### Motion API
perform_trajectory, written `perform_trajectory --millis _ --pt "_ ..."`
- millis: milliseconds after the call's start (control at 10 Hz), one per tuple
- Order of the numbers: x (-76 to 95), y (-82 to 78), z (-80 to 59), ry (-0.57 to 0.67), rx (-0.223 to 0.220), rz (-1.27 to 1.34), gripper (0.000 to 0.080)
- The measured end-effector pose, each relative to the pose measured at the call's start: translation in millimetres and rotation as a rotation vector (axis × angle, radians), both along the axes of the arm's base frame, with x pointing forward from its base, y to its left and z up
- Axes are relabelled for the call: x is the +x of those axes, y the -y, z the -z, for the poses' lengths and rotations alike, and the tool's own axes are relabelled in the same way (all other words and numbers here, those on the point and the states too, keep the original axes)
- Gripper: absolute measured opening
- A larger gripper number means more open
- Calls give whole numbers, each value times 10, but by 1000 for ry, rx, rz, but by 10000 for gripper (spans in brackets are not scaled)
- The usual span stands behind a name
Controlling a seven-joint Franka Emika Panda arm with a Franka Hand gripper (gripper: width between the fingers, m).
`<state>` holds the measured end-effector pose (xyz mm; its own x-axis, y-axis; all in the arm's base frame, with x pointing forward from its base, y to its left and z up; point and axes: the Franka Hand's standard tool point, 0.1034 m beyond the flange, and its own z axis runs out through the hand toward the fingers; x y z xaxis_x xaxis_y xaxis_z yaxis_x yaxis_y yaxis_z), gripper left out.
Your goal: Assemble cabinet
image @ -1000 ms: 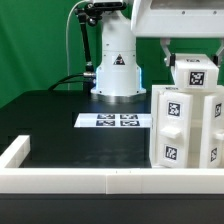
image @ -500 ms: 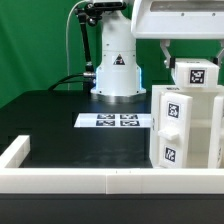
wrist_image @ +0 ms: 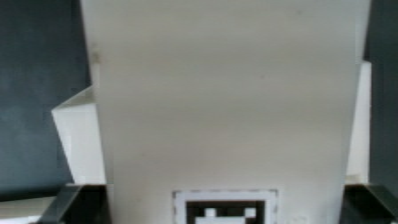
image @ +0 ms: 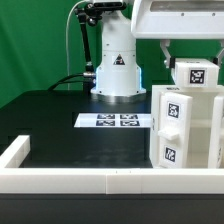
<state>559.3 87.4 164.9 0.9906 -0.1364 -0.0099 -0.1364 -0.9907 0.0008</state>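
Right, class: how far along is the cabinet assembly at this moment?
Looks done: the cabinet body stands upright by the front rim. In hand: the hand sits at a tagged white block atop the body; it grips the block. Left, probably: seating and releasing that block.

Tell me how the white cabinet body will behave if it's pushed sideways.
The cabinet body looks stiff: flat, straight-edged panels, so it would probably move as one piece. It stands upright on the black table, so a high push might tip it; a low one likely slides it.
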Motion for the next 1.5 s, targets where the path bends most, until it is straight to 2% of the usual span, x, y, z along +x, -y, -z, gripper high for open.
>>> perform_trajectory --millis 500,800,1100,1500 --pt "-1 -3 1 -1 1 107 558" --pt "-4 -10 6 -2 0 353 556" --pt "-1 -18 11 2 5 705 556" --pt "3 -22 13 -8 16 1009 556"
